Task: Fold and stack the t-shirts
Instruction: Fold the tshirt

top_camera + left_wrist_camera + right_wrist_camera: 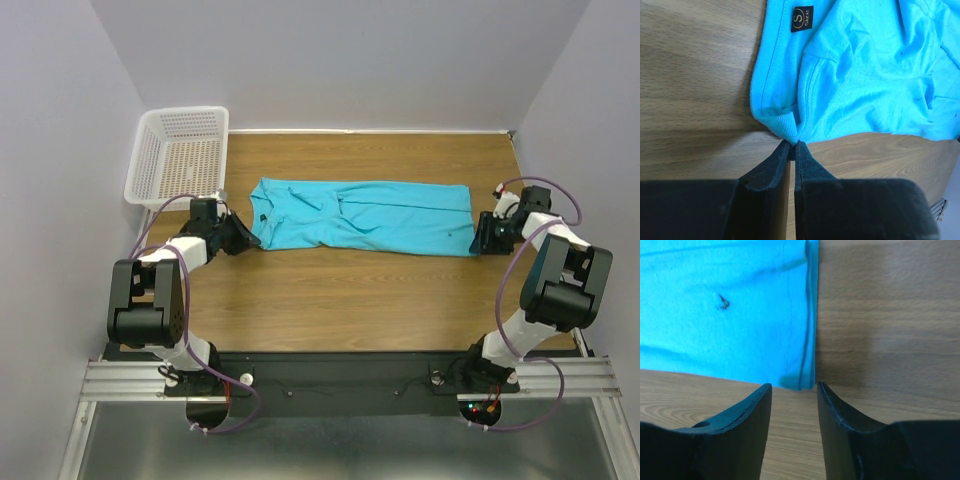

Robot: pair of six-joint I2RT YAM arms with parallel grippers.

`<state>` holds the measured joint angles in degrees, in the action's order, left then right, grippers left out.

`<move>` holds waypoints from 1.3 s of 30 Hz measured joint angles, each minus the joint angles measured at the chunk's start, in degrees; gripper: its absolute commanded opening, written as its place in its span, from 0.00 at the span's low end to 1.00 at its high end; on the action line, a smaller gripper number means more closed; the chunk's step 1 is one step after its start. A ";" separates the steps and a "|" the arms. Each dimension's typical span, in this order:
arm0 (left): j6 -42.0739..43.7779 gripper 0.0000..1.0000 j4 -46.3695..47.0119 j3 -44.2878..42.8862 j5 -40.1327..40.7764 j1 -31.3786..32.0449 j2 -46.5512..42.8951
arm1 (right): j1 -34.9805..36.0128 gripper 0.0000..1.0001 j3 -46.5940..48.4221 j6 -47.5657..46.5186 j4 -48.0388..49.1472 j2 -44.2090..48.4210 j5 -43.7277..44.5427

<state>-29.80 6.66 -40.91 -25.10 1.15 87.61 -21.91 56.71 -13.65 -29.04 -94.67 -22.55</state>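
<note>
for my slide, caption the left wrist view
Left gripper pinching a corner of the turquoise t-shirt on the wooden table

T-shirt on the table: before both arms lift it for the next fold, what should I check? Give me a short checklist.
1. Left end effector closed on the t-shirt at its collar-end corner: ok, though pinched only at the tips.
2. Right end effector closed on the hem corner: not ok, jaws open, corner just ahead of the gap.
3. Fabric lying smooth: not ok, creases near the collar end.
4. Basket apart from the t-shirt: ok.
5. All layers caught in the left pinch: cannot tell.
</note>
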 measured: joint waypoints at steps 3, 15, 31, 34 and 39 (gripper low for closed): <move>0.00 0.13 0.00 0.00 -0.09 0.00 0.00 | 0.00 0.41 1.25 0.17 0.35 -1.05 -0.02; 0.22 0.04 0.00 0.00 -0.31 0.00 0.00 | 0.00 0.07 0.81 -0.02 0.94 -2.93 -1.03; 2.51 0.00 -3.82 -0.09 3.37 -2.78 -1.88 | -5.05 0.01 -0.70 -4.55 0.94 -0.55 1.70; 2.99 0.00 -4.20 -0.09 3.50 -3.02 -2.62 | -5.03 0.01 -1.55 -5.01 0.90 -0.50 1.53; 3.78 0.00 -5.25 -0.09 3.04 -3.28 -2.64 | -5.03 0.09 -2.08 -5.70 1.03 -0.26 1.05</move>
<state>-26.02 1.41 -40.99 -22.06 -2.13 84.97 -26.94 54.63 -19.35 -28.01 -94.94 -21.50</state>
